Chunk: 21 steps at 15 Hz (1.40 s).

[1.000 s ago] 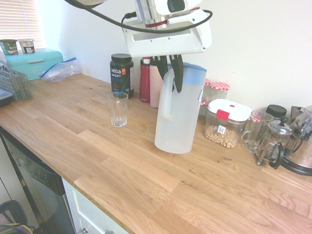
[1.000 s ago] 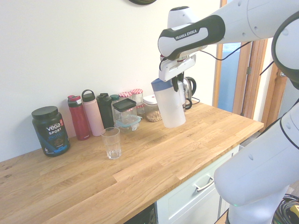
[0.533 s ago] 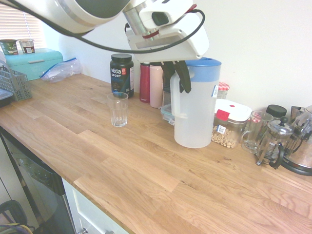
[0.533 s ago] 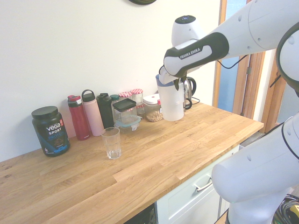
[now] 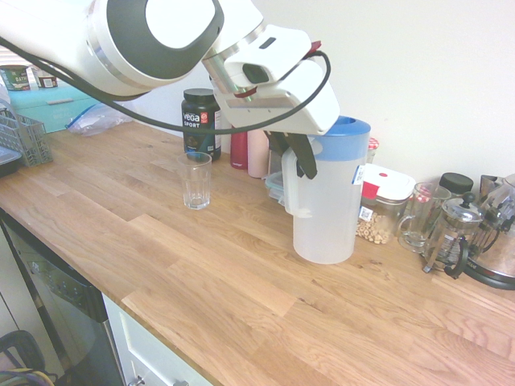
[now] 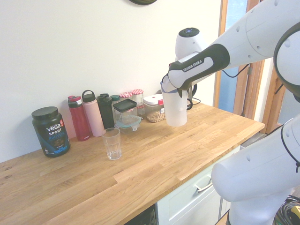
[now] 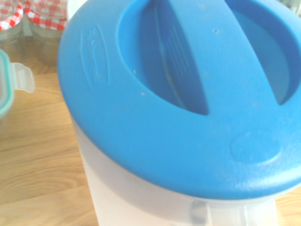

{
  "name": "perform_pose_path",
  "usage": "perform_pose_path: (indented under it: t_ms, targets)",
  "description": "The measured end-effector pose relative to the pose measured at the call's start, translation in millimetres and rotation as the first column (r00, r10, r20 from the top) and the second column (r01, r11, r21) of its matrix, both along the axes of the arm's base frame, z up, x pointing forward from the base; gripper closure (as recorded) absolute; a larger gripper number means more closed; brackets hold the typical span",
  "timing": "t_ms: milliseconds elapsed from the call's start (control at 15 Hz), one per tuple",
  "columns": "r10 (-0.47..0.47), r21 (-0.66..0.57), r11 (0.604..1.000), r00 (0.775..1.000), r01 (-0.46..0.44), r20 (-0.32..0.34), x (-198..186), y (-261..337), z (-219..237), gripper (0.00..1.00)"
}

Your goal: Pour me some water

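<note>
Gripper (image 5: pixel 294 161) clamped on handle of blue-lidded pitcher (image 5: pixel 326 205), body near upright, its long axis roughly vertical; drinking glass (image 5: pixel 195 183) stands on wooden countertop (image 5: pixel 233 273), handle side of pitcher, well apart

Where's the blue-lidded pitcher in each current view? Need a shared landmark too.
First exterior: right of centre, at the gripper; pitcher.
Second exterior: right of centre, below the arm's wrist; pitcher.
Wrist: fills most of the picture, lid uppermost.
Shared landmark: red-and-white checked jar lids, near the pitcher.
</note>
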State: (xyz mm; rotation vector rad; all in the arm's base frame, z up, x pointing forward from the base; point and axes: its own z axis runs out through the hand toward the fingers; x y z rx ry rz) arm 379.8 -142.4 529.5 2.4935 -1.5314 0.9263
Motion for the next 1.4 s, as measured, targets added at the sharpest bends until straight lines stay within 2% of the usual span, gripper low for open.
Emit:
perform_pose_path:
  t_ms: [333, 667, 733, 1067, 1400]
  targets:
    - [0.018, 0.097, 0.995, 1.000, -0.017, -0.006, 8.3, -14.1, -25.2, 1.00]
    - [0.035, 0.110, 0.993, 0.999, -0.033, -0.023, 12.8, -18.0, -35.9, 1.00]
    - [0.044, 0.106, 0.993, 0.999, -0.041, -0.027, 13.2, -18.2, -36.7, 0.00]
    - [0.064, 0.085, 0.995, 0.997, -0.060, -0.044, 14.5, -17.8, -38.6, 0.00]
    - [0.062, 0.076, 0.995, 0.998, -0.059, -0.033, 15.9, -20.0, -31.6, 0.00]
